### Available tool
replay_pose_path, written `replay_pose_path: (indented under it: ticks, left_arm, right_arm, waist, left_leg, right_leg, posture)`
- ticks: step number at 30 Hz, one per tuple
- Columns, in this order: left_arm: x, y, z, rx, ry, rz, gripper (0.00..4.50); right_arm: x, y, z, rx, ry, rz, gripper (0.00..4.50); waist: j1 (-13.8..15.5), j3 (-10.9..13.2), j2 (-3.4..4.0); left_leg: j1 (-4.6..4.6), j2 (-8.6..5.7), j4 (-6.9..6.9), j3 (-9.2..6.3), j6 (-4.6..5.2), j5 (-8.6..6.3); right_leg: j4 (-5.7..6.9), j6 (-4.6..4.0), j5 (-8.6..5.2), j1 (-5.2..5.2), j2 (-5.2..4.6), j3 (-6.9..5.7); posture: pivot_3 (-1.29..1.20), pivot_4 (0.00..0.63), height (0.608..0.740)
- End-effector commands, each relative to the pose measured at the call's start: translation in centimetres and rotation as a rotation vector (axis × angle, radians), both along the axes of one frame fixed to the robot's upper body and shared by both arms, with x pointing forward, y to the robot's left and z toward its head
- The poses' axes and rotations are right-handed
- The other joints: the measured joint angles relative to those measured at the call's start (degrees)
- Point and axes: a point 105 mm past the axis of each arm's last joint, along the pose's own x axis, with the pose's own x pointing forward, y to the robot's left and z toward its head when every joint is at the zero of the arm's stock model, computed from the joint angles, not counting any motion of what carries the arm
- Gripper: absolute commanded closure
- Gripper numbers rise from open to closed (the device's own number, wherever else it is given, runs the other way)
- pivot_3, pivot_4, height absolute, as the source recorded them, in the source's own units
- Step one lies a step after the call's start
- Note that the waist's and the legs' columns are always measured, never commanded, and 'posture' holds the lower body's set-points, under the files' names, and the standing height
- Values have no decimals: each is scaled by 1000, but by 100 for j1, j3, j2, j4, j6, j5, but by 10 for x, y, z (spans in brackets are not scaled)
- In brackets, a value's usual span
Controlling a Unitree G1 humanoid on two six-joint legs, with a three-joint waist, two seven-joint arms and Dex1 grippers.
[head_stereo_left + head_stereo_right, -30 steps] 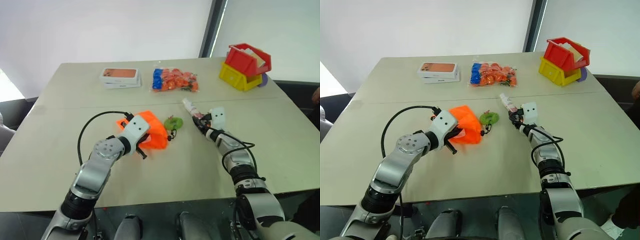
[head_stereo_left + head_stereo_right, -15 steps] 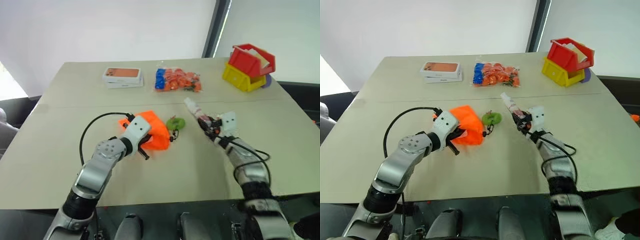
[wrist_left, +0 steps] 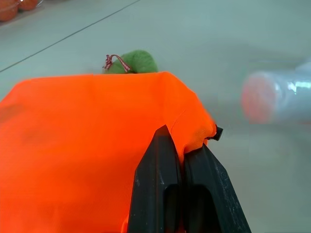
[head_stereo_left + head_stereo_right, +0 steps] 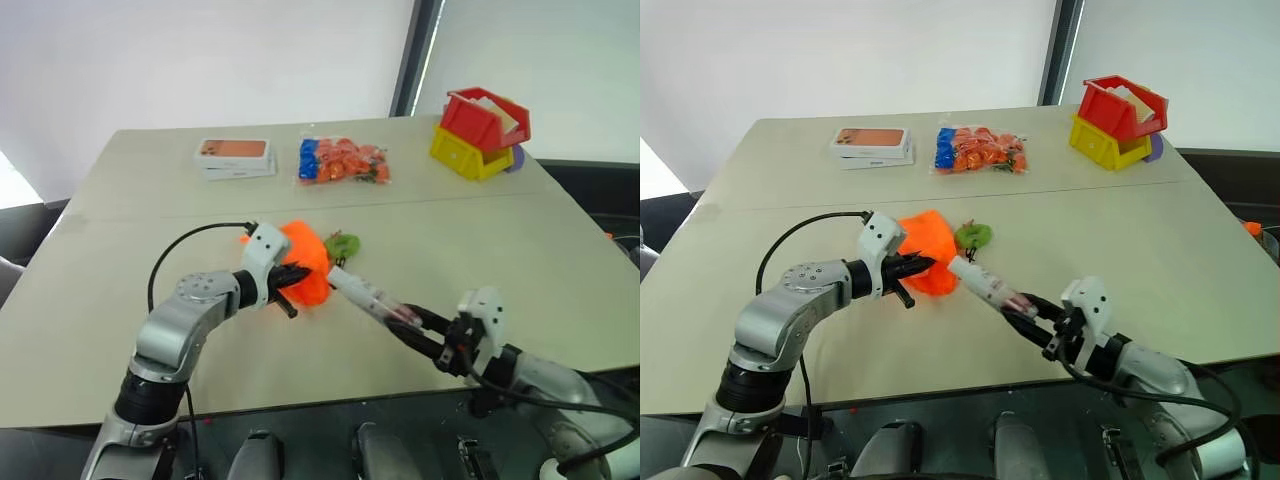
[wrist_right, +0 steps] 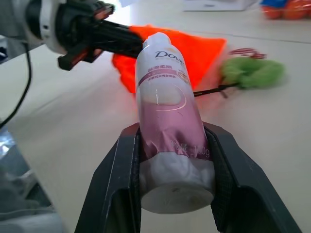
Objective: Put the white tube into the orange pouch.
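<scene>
The orange pouch (image 4: pixel 308 262) lies mid-table, and my left gripper (image 4: pixel 291 277) is shut on its near edge (image 3: pixel 194 131), lifting the fabric a little. Beside the pouch lies its green charm (image 4: pixel 343 244) on a black cord. My right gripper (image 4: pixel 408 321) hangs low over the table's near side, shut on the white tube (image 5: pixel 167 107), which has a pink label. The tube's (image 4: pixel 984 284) free end points at the pouch and sits close to the left gripper's fingertips. I cannot tell whether it touches the fabric.
Along the far side of the table (image 4: pixel 560 250) lie stacked white phone boxes (image 4: pixel 235 158), a clear bag of orange and blue pieces (image 4: pixel 340 162), and a red bin on a yellow bin (image 4: pixel 480 128) at the far right. A black cable (image 4: pixel 185 250) loops from my left arm.
My right arm has drawn back toward me and to the right, turning the tube to the left, so the tube now points at the pouch. My left wrist rolled, still gripping the pouch.
</scene>
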Motion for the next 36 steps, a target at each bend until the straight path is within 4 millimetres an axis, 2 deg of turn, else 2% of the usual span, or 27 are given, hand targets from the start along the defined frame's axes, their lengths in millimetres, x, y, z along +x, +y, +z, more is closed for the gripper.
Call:
replay_pose_path:
  ticks: [1,7,19,23,29,36]
  left_arm:
    - [-2,-4,14,-17,-41,-43,4500]
    - [-4,-3,16,-18,-45,-43,4500]
    - [-9,-1,14,-20,-44,-39,4500]
    - [-15,-4,13,-3,-46,-90,4500]
    - [-22,-8,9,30,-46,-143,4500]
    - [-23,-7,3,53,-41,-144,4500]
  right_arm:
    - [9,16,7,12,-55,-17,3324]
    - [24,28,0,1,-56,-41,3324]
    - [31,43,-7,-44,-72,-3,3324]
    - [42,46,-7,-40,-89,-55,3324]
    - [53,61,-12,-59,-106,-82,3324]
    - [73,61,-10,-44,-112,-204,3324]
  waist:
    - [-2,0,-1]
    - [100,-3,-2]
    - [139,-3,-3]
    - [130,-3,-3]
    - [134,-3,-2]
    - [131,-4,-1]
  left_leg:
    - [-3,-2,3,1,-1,0]
    - [-9,-10,-18,3,0,1]
    - [-7,-7,-18,-2,2,0]
    - [-7,-7,-18,-2,2,0]
    - [-8,-6,-19,-2,1,0]
    - [-7,-6,-19,-2,1,0]
  right_leg:
    - [-2,0,0,-1,-4,0]
    - [1,-4,4,-9,-10,0]
    - [5,9,-5,-9,-2,0]
    - [5,9,-4,-10,-2,0]
    - [5,0,1,-11,-2,0]
    - [7,0,1,-12,-2,0]
  posture:
    - [0,150,740]
    - [0,150,740]
    - [0,150,740]
    - [0,150,740]
    - [0,150,740]
    - [0,150,740]
